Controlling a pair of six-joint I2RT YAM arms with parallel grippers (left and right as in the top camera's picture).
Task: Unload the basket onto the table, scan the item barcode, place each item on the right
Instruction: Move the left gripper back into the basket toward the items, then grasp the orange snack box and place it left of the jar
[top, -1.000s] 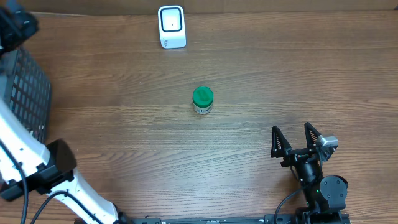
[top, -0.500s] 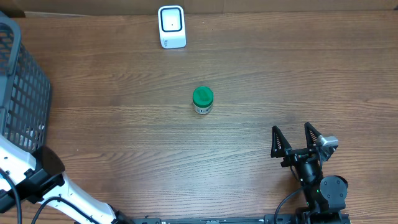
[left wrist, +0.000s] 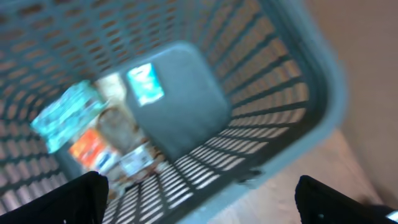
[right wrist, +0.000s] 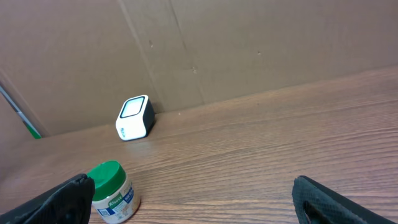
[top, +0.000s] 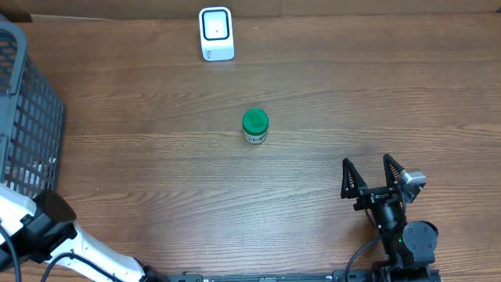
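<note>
On the table (top: 329, 94), near its middle: small green-lidded jar (top: 255, 126) upright, untouched, well apart from both arms.
Right gripper (top: 366, 162) sits by the near edge, fingers spread wide, nothing between them. Left gripper (left wrist: 199, 184) is likewise spread and empty, hanging over the grey basket (left wrist: 311, 93). Barcode scanner (top: 216, 34) stands at the far edge. Jar looks light, rigid, smooth-sided, probably slippery. Best taken across the body below the lid, label left uncovered for the scanner.
</note>
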